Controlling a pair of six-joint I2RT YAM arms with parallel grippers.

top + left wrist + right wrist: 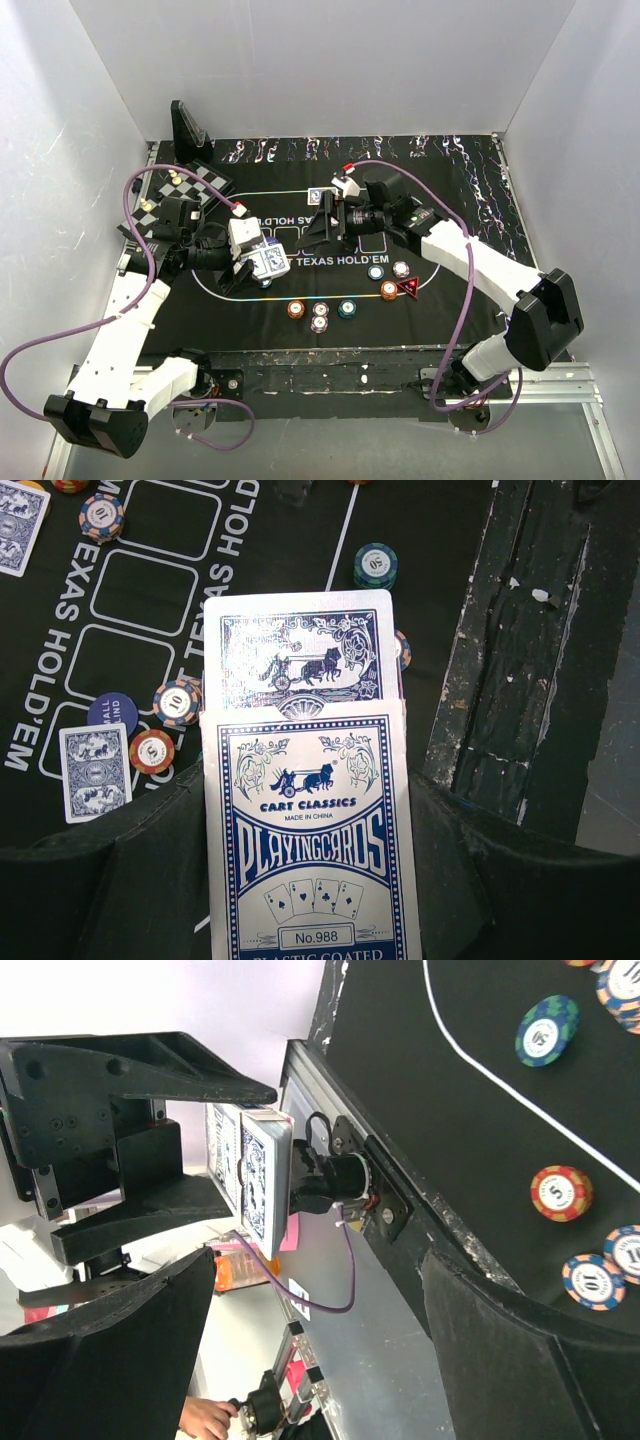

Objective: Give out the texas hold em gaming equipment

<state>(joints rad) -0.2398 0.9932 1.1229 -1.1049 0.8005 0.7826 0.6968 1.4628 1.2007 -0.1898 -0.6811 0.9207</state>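
My left gripper is shut on a blue-and-white box of playing cards, held above the mat's left half. The deck sticks partway out of the box's top. My right gripper stands open just right of the box, nothing between its fingers; its view shows the box edge-on. Two cards lie face down on the mat. Poker chips sit in a row near the front, more chips beside a red triangle marker.
The black mat printed TEXAS HOLD'EM covers the table. A chessboard with pieces stands at the back left, next to a black stand. White walls close in both sides. The scuffed front edge runs along the mat.
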